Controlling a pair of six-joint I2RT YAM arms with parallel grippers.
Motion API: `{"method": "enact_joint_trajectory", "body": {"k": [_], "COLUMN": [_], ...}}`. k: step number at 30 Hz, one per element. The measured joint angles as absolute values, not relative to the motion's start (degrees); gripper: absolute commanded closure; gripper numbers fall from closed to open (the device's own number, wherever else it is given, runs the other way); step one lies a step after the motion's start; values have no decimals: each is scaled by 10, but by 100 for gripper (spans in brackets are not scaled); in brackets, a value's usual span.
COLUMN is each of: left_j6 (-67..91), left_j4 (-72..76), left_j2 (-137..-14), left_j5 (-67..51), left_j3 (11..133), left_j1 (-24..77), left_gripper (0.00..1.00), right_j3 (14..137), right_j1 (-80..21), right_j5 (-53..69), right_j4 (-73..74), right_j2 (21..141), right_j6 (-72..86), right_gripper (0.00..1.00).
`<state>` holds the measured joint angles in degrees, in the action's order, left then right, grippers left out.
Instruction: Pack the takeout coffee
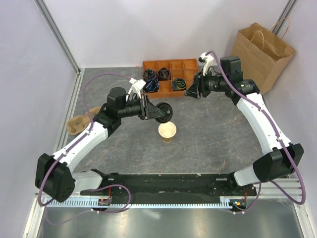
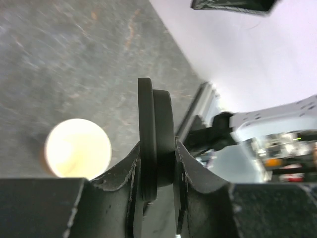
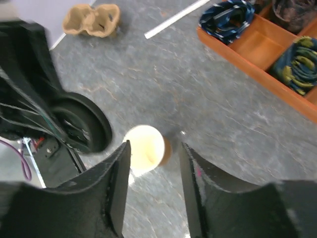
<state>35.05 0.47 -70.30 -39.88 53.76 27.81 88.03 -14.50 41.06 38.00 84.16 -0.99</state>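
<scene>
Progress: you are sitting early in the job; the cup [image 1: 167, 132] is standing open on the surface [image 1: 218, 139], uncapped and unbagged.
Lid: your left fingers [image 2: 120, 174] are pinching the black lid [image 2: 154, 134] on edge, near the cup's mouth, not touching it.
Right fingers [image 3: 118, 188]: hanging parted and empty, near the orange tray [image 1: 168, 62].
Cup axis: running vertical, mouth facing up.
Remaining: you are looking at capping, then carrying it to the paper bag [image 1: 262, 49], well apart.
</scene>
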Motion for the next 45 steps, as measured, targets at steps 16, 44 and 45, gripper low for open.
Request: {"method": "enact_joint_trajectory", "body": {"k": [16,44,45], "left_j6": [543,546,546], "left_j4": [103,112,113], "left_j2": [-753,-764,-764], "left_j5": [-411,-410,-410], "left_j3": [493,493,493], "left_j1": [260,251,251], "left_gripper": [98,98,98], "right_j3": [787,762,762], "right_j1": [-249,-293,-293], "right_j5": [341,306,305], "right_j4": [298,276,276], "right_j2": [829,838,840], "right_j6": [72,77,77], "right_gripper": [57,64,66]}}
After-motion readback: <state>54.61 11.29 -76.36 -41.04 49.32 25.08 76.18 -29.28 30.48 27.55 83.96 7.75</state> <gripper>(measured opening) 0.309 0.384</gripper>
